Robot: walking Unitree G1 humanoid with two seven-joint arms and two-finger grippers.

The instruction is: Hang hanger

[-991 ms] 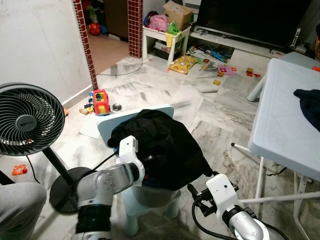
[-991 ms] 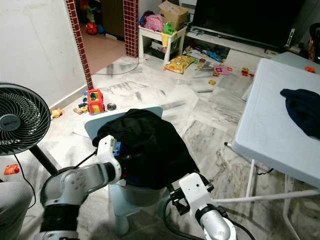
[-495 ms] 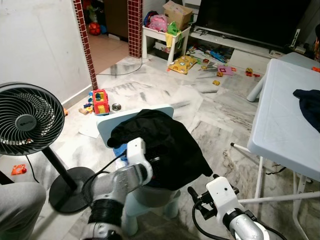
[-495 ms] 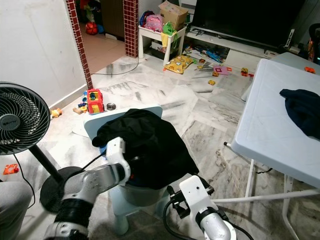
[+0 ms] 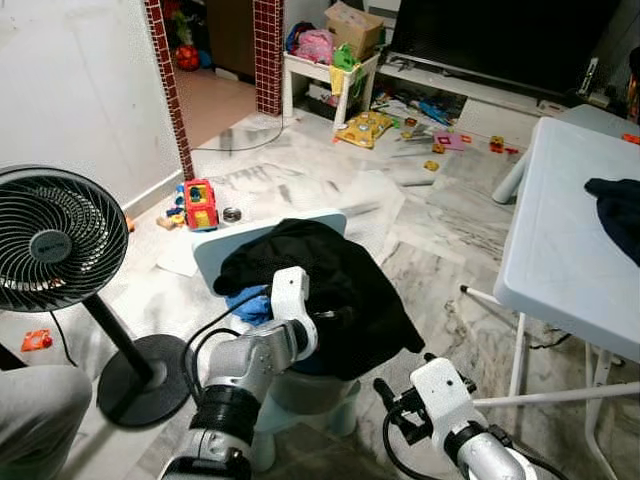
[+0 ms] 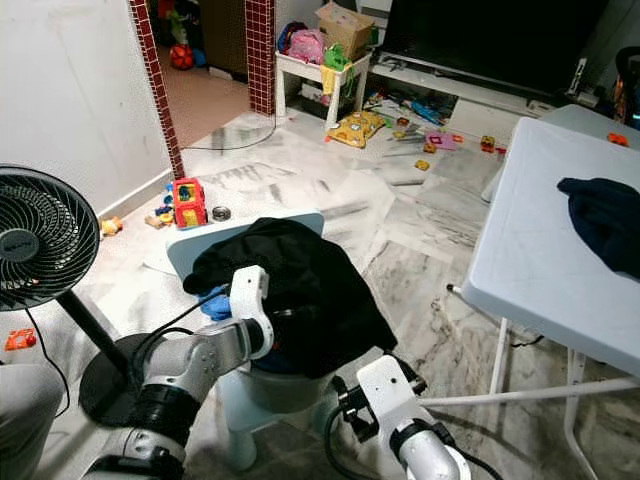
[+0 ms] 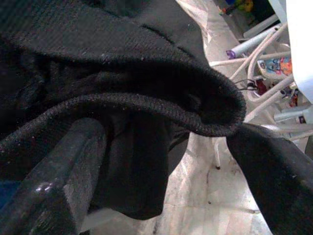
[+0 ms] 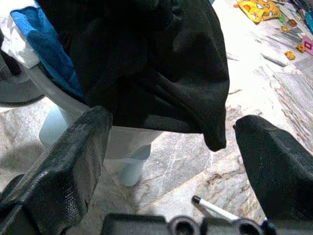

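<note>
While its two black fingers (image 7: 58, 181) stand spread apart, the left hand (image 5: 322, 318) pushes into the black garment (image 5: 330, 290) heaped on the small pale-blue chair (image 5: 300, 385); a thick folded hem of the cloth lies between the fingers in the left wrist view, touching at least one of them, with no grip closed on it. The left arm (image 5: 250, 365) reaches forward and inward from low on the left, elbow bent, wrist level with the chair seat. The right hand (image 8: 171, 142) is held low in front of the chair, its fingers (image 8: 63, 161) wide open and holding nothing, pointing toward the garment's hanging edge. A blue cloth (image 5: 248, 303) peeks from under the garment. No hanger can be made out. A standing fan (image 5: 50, 240) is at the left, a white folding worktop (image 5: 560, 240) with a dark garment (image 5: 618, 205) at the right. No writing is legible.
</note>
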